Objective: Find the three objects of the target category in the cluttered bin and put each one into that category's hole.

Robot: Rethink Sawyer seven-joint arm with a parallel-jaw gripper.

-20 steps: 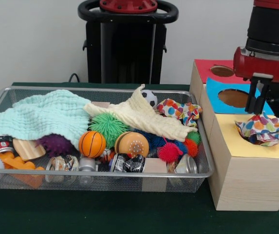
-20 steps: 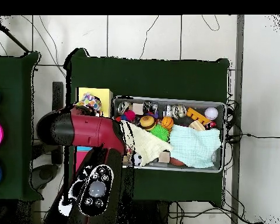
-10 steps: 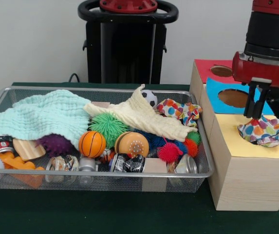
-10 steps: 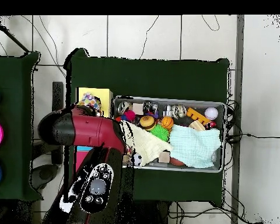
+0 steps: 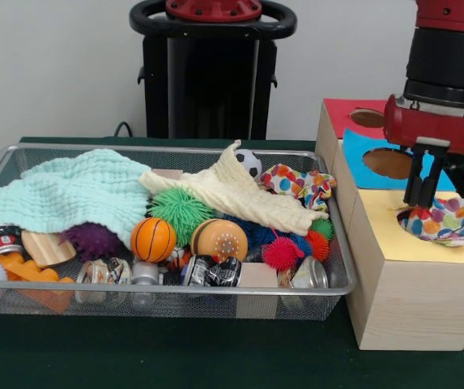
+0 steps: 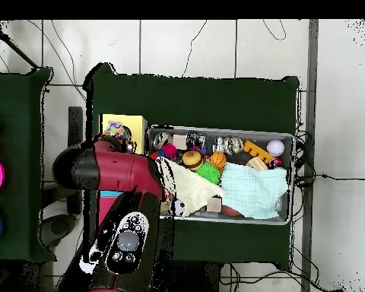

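Gripper: the gripper (image 5: 423,204) is seen low over the yellow-topped section of the wooden sorting box (image 5: 410,301), its tips in plain view at the left end of the polka-dot cloth (image 5: 449,219). The fingers are closed.

Task's thing: the polka-dot cloth is bunched over the hole of the yellow panel (image 5: 426,247), at the right of the front view; part appears to be pushed down, while corners stick up at the right. In the overhead view only a scrap of it (image 6: 119,134) is seen past the arm.

Step in hand: the cloth is judged to be in the course of being stuffed into the yellow hole, not yet fully through.

Remaining cloths: a second polka-dot cloth (image 5: 298,185) lies at the right end of the wire bin (image 5: 175,298); a cream knitted cloth (image 5: 240,194) is draped across the middle, and a mint waffle cloth (image 5: 70,190) covers the far left.

Handling: the cloths are judged light, limp and prone to snagging on the hole's edge. A raised fold is best pinched.

Other clutter: a small basketball (image 5: 153,239) and spiky balls lie beneath.
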